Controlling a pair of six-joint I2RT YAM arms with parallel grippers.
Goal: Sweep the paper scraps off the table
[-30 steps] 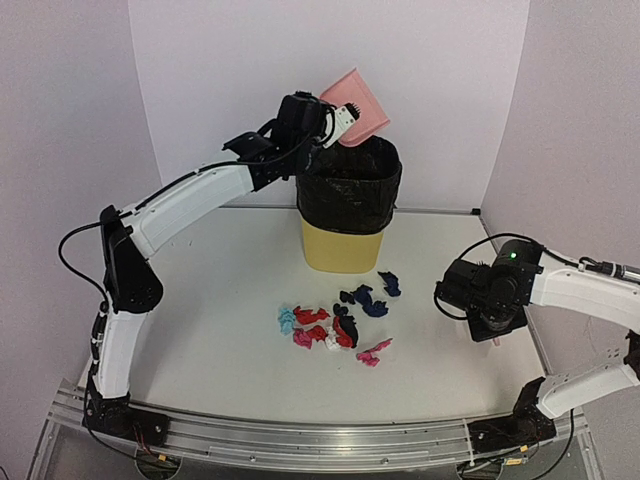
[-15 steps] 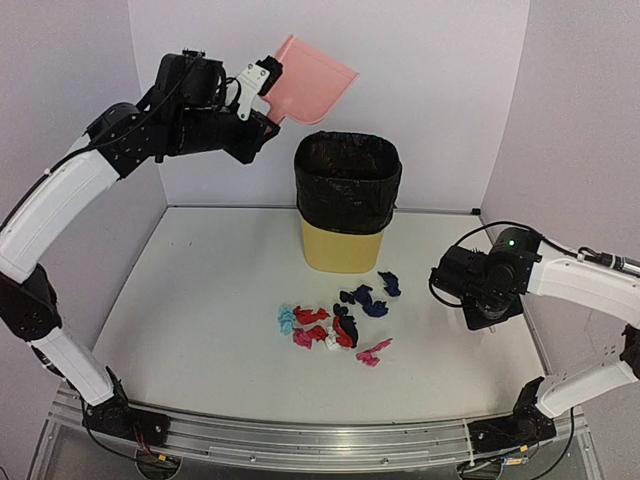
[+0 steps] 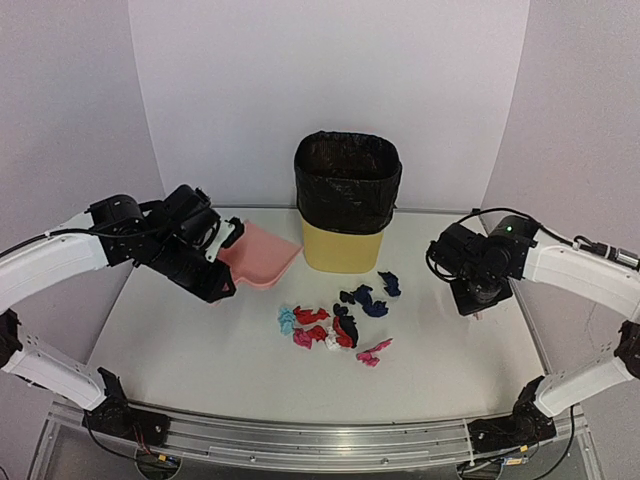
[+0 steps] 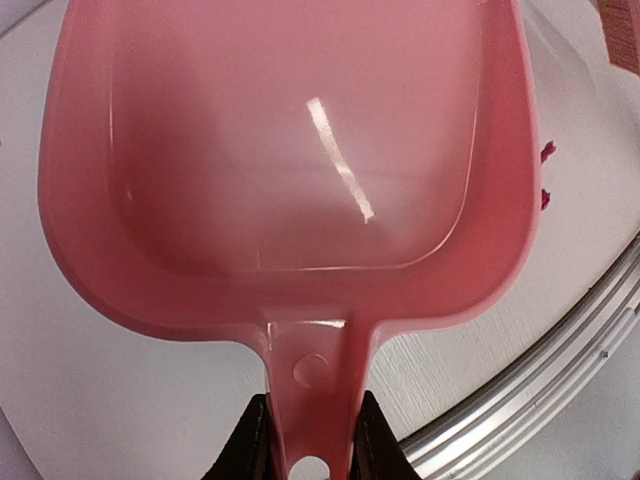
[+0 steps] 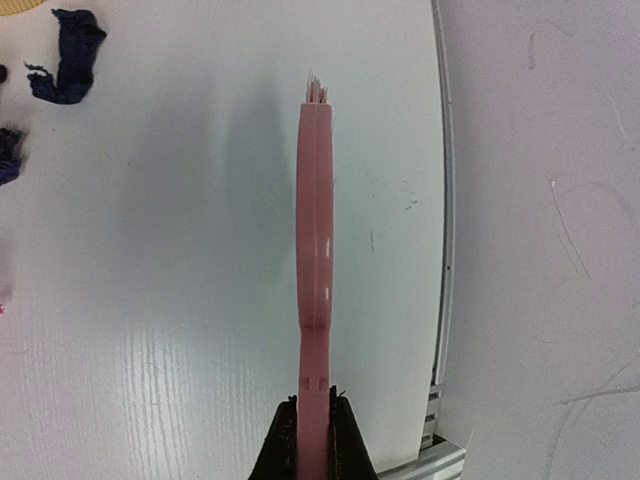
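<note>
The dustpan (image 3: 262, 257), clamped in the left gripper (image 3: 228, 245), has dropped from above the bin (image 3: 347, 200) toward the table (image 3: 200, 340); only the wrist view shows the right gripper (image 5: 312, 430) pinching a brush (image 5: 314, 250).

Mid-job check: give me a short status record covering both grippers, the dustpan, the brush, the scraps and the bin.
left gripper: shut on the dustpan handle
dustpan: empty, low over the table, left of the bin
right gripper: shut on the brush handle
brush: right of the scraps, not touching them
paper scraps: loose cluster on the table in front of the bin
bin: upright, yellow, black liner
</note>
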